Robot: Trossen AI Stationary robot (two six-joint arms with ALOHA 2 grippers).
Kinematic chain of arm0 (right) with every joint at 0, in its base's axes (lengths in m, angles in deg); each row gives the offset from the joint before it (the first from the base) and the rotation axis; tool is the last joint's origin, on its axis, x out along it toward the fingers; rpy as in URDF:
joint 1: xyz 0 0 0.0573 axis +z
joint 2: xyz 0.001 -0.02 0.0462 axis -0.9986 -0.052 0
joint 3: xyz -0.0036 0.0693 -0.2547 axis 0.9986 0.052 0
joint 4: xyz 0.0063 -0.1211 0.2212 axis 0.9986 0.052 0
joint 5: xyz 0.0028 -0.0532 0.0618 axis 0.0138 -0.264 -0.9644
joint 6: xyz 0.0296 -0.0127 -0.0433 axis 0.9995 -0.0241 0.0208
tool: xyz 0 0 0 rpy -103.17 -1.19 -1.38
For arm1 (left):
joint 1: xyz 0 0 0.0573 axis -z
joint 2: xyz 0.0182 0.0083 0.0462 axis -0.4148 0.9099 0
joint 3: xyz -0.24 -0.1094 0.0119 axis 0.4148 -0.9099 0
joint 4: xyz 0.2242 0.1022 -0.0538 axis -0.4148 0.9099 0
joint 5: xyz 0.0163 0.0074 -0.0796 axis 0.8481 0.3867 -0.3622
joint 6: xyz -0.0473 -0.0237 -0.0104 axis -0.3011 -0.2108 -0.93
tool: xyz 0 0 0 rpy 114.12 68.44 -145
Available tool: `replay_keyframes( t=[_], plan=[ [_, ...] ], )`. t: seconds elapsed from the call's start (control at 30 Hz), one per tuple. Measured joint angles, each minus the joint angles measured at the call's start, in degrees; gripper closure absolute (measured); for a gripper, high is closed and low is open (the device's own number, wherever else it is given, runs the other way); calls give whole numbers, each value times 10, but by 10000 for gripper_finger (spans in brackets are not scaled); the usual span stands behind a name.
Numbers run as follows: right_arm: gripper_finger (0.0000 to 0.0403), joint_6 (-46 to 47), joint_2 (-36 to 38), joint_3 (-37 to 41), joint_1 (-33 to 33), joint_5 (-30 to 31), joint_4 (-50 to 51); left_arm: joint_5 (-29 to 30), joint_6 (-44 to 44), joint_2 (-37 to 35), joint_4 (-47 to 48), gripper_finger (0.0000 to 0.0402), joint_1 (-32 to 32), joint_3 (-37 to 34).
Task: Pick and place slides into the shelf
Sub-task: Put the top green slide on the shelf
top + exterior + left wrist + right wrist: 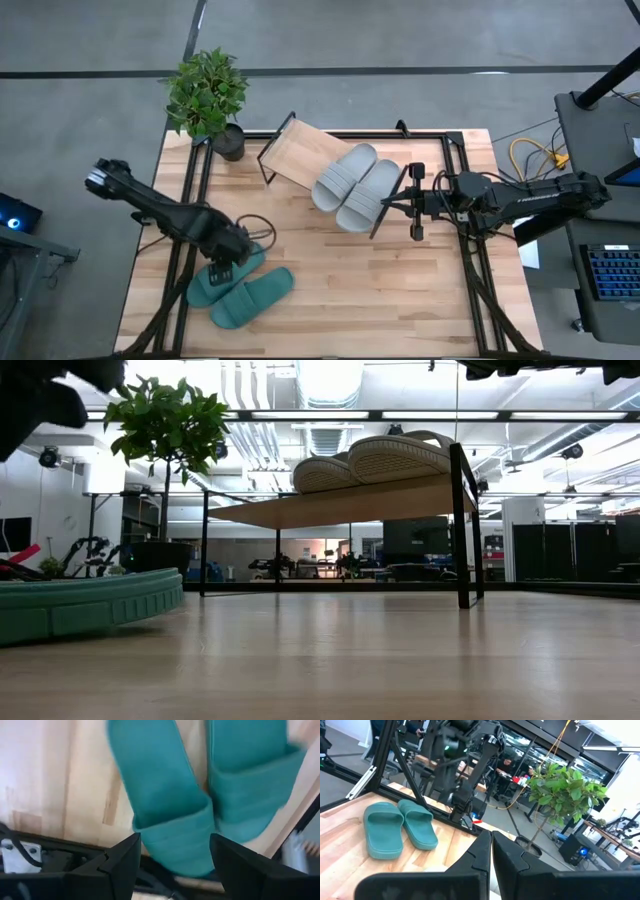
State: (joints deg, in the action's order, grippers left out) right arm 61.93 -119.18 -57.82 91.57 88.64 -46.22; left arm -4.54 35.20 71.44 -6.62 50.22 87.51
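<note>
Two teal-green slides (240,287) lie side by side, soles down, on the table near its near-left part; they also show in the right wrist view (395,827) and as one slide (80,610) in the low view. My left gripper (228,264) hangs open over the slide (165,795) nearer the left edge, its fingers standing either side of the strap end. Two light grey slides (355,185) rest soles down on the slanted shelf board (292,155), seen from below in the low view (380,460). My right gripper (398,200) is shut, beside the shelf's right end.
A potted plant (207,90) stands at the table's far-left corner, just left of the shelf. The shelf's black wire frame (462,525) reaches down to the table. Bare wooden tabletop (400,290) lies between the teal slides and the right edge.
</note>
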Motion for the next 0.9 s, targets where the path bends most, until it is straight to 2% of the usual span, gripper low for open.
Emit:
replay_keyframes(
  t=[0.2,0.33,0.47,0.67,0.9],
  plan=[
    [394,-1,0,0,0,0,-1,-36,157,47,-34,180,-4,-17],
    [394,-2,0,0,0,0,-3,-60,223,64,-79,188,-10,-22],
    [394,-2,0,0,0,0,-9,-73,262,78,-80,213,-11,-29],
    [394,-2,0,0,0,0,-11,-139,279,80,-82,252,-19,-72],
    [394,-2,0,0,0,0,-11,-137,305,73,-107,267,-33,-105]
  ],
)
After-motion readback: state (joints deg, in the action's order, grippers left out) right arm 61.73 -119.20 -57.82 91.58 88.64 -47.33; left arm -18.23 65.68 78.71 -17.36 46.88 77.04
